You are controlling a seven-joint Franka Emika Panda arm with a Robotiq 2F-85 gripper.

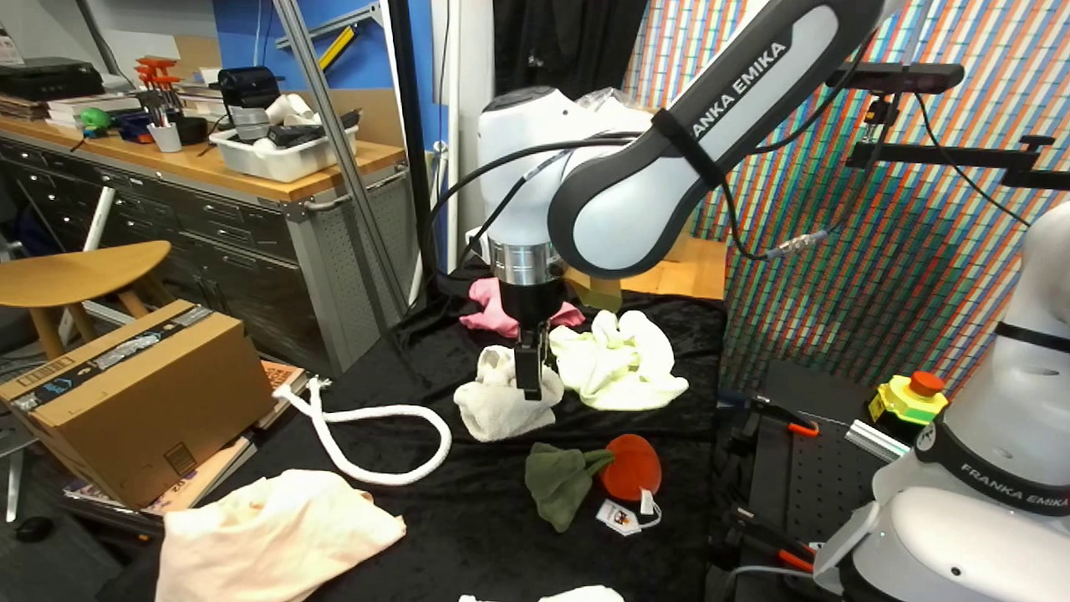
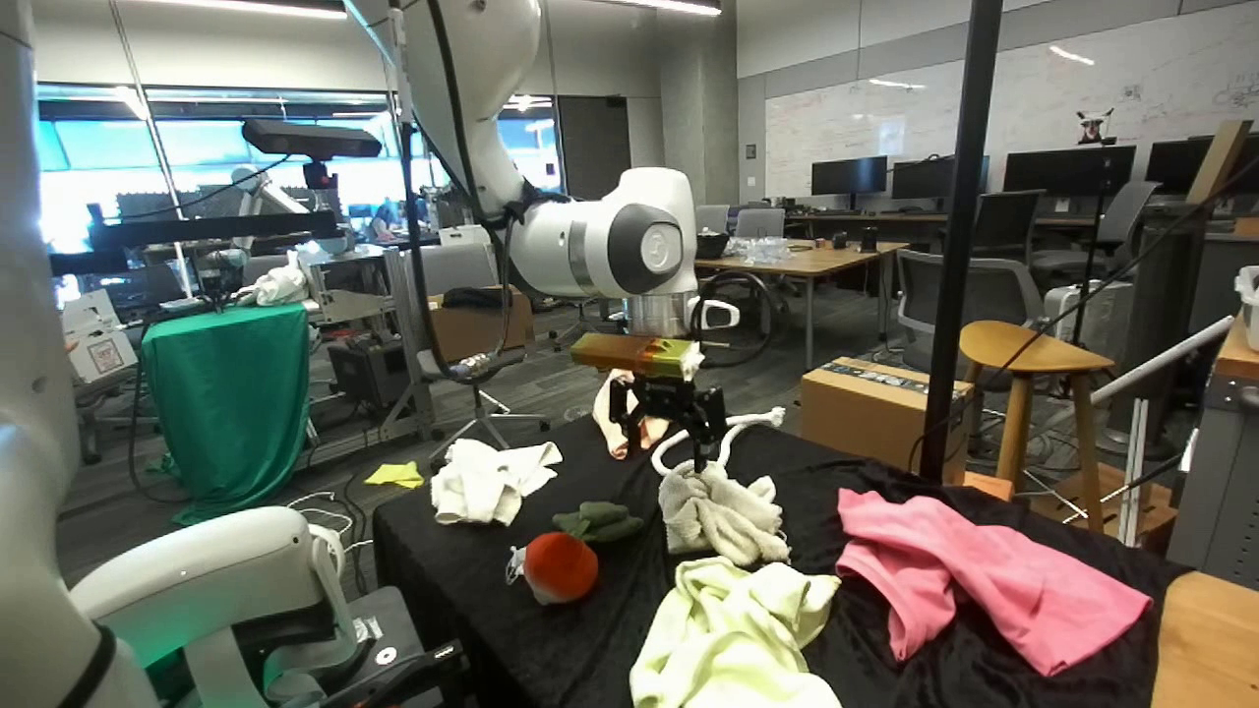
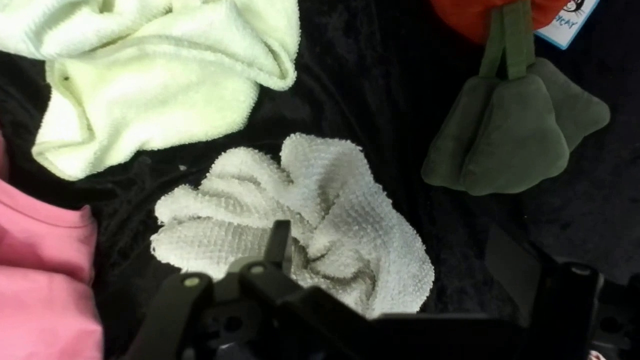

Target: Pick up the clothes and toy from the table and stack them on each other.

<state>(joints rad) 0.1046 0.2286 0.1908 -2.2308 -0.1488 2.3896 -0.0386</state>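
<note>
My gripper point(image 3: 397, 250) hangs wide open over the cream cloth point(image 3: 345, 210). In the wrist view one finger point(image 3: 280, 245) stands above its folds, the other past its edge; whether either touches is unclear. On the black table point(image 1: 468, 535), a pale yellow-green garment point(image 1: 619, 368) lies beside the cream cloth. A pink garment point(image 2: 974, 580) is spread near a corner. Peach cloth point(image 1: 276, 535) rests at the opposite end, and a white garment point(image 2: 492, 482) at an edge. The toy point(image 1: 633, 468) is a red plush ball, with olive green leaf-like parts point(image 3: 515, 140) joined by green straps.
A white rope loop point(image 1: 389, 479) curves over the table between the peach and cream cloths. A cardboard box point(image 1: 150, 401) stands past the table's edge. The robot's base side holds a yellow knob with a red top point(image 1: 907, 405). A black post point(image 2: 949, 295) rises by the table.
</note>
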